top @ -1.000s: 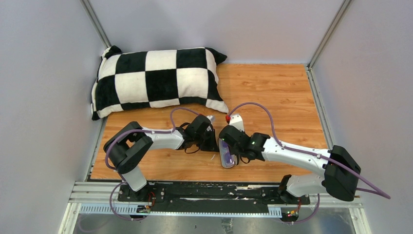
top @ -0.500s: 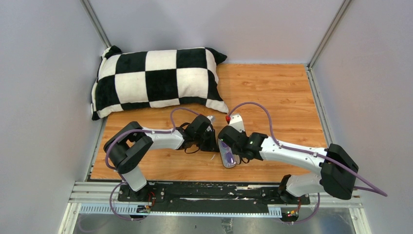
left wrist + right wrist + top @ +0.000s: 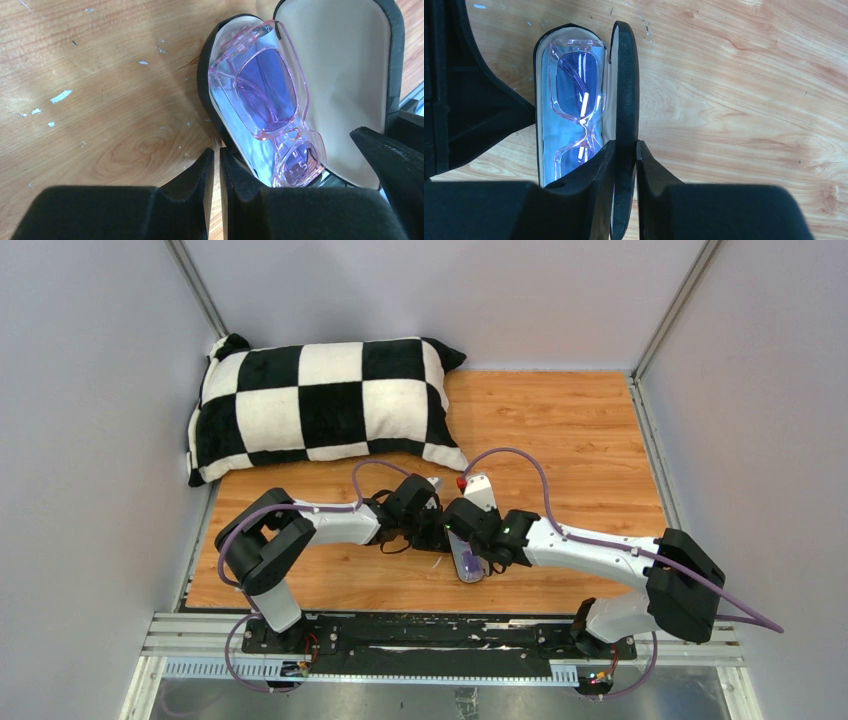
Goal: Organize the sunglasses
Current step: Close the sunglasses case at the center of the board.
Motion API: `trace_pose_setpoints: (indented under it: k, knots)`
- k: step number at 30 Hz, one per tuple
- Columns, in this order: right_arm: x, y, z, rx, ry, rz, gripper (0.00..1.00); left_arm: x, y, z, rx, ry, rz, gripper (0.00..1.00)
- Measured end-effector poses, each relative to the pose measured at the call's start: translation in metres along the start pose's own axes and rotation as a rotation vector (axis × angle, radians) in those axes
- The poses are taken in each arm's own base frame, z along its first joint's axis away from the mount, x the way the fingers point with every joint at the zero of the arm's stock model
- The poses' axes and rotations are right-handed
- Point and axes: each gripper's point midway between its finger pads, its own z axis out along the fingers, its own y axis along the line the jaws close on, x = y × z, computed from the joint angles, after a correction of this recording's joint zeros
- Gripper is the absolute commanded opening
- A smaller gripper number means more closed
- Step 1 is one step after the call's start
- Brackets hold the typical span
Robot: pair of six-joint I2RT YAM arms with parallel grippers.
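Note:
The sunglasses (image 3: 265,95) (image 3: 576,100) have a clear pink frame and purple lenses. They lie on a light blue cloth (image 3: 235,130) (image 3: 544,150) inside the open black case (image 3: 340,75) (image 3: 466,562) at the table's middle. My right gripper (image 3: 625,150) (image 3: 470,538) is shut on the edge of the case lid (image 3: 626,75), which stands upright beside the glasses. My left gripper (image 3: 217,157) (image 3: 430,528) is shut with nothing in it. It rests low on the wood, its tips against the case's left rim.
A black-and-white checked pillow (image 3: 320,405) lies at the back left of the wooden table (image 3: 560,430). Grey walls close in both sides. A metal rail (image 3: 400,640) runs along the near edge by the arm bases.
My right arm has shifted a little to the left with the case lid, closer to the left gripper. The left arm has stayed put.

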Motion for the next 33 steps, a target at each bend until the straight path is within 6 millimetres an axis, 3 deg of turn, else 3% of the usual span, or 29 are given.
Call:
trace_pose_setpoints:
  k: [8, 16, 21, 24, 29, 33]
  knots:
    - [-0.003, 0.012, 0.001, -0.012, -0.002, -0.017, 0.34, 0.0, 0.0, 0.001, -0.006, 0.008, -0.003, 0.18]
    - [-0.003, 0.048, 0.005, -0.14, 0.01, 0.036, 0.38, -0.002, -0.005, 0.005, 0.007, 0.008, 0.0, 0.17]
    - [-0.003, 0.049, 0.005, -0.149, 0.006, 0.047, 0.4, -0.002, -0.005, 0.005, 0.006, 0.008, 0.0, 0.17]
    - [-0.002, 0.05, 0.003, -0.162, -0.001, 0.06, 0.48, -0.002, -0.005, 0.005, 0.006, 0.007, 0.0, 0.17]
    - [-0.002, 0.056, -0.011, -0.237, -0.012, 0.095, 0.63, -0.003, -0.008, 0.005, 0.019, 0.002, 0.011, 0.17]
    - [-0.016, 0.048, -0.04, -0.303, -0.092, 0.152, 0.68, -0.003, -0.008, 0.006, 0.016, -0.003, 0.021, 0.18]
